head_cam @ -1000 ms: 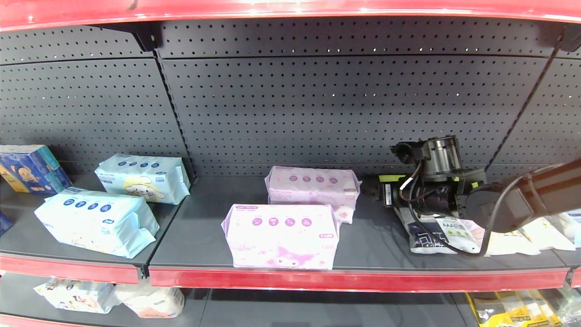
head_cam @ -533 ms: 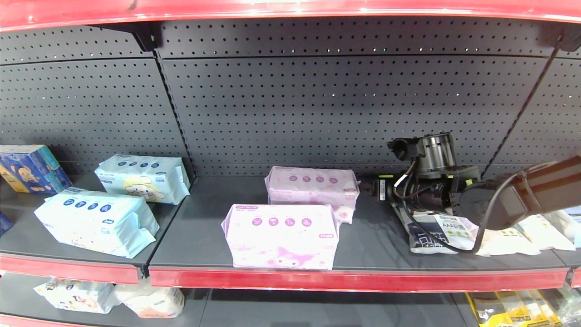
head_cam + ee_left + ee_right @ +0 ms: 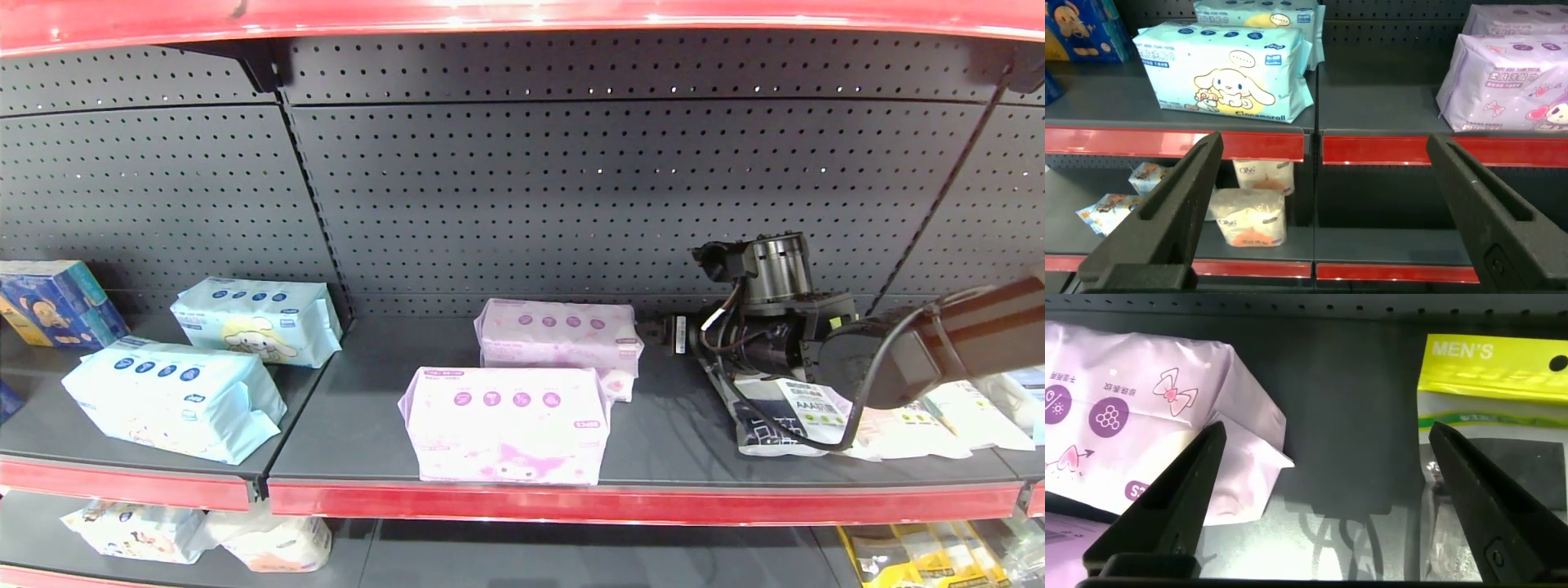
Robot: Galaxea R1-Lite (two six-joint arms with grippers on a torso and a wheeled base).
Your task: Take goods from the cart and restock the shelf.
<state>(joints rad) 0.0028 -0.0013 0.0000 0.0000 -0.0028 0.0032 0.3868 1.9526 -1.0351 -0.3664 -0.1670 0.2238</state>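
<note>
Two pink tissue packs sit on the middle bay of the shelf (image 3: 669, 425): the front pink pack (image 3: 506, 420) and the rear pink pack (image 3: 559, 335). Two pale blue packs, front blue pack (image 3: 171, 396) and rear blue pack (image 3: 257, 318), lie on the left bay, with one dark blue box (image 3: 53, 302) beyond. One flat dark pouch (image 3: 767, 416), with a yellow header and a white label, lies on the shelf under the right arm. The right end effector (image 3: 657, 331) hangs just beside the rear pink pack, fingers apart, empty. The left end effector (image 3: 1323, 143) faces the shelf's red edge, fingers apart, empty.
</note>
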